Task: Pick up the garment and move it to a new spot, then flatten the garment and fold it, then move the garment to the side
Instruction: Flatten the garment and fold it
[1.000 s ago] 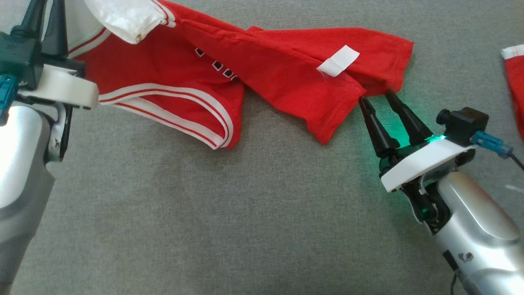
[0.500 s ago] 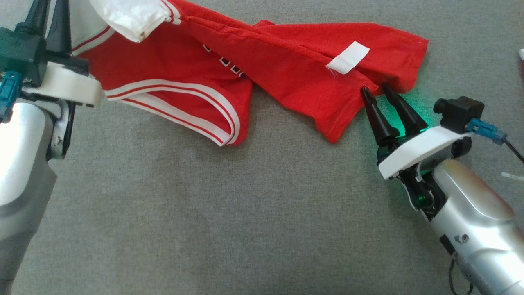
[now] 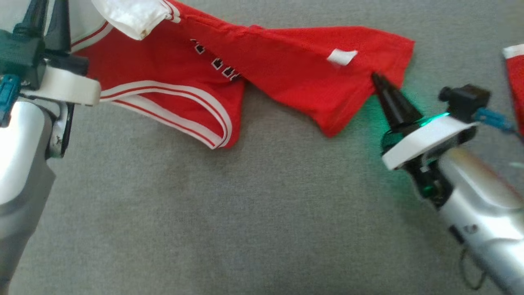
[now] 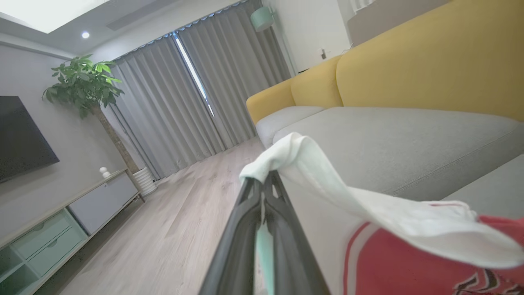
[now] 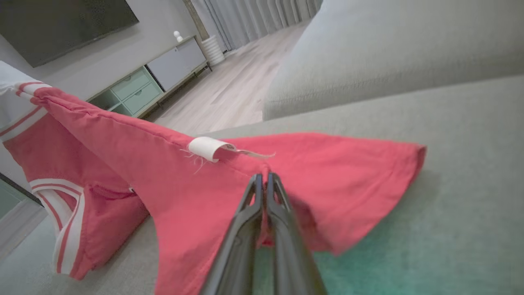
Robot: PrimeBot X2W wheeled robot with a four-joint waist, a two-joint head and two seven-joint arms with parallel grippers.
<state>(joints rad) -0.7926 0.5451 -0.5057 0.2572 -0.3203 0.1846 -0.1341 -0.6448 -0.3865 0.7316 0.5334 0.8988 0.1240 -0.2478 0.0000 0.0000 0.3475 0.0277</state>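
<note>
On the right, the right pincer (image 3: 377, 78) is clamping the red edge of the garment (image 3: 286, 69), and the left pincer (image 4: 263, 180) is gripping its white trim. The cloth is draping onto the sofa seat (image 3: 245, 213). Both arms should be lifting evenly, keeping it taut.

Grey sofa seat (image 3: 245, 213): red garment (image 3: 286, 69) partly on it, poss. 2nd cloth (image 3: 516, 82) rt.

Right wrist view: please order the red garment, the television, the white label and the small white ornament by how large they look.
1. red garment
2. television, cut off by the frame edge
3. white label
4. small white ornament
This is apparent size only: the television stands far off and the label is near.
</note>
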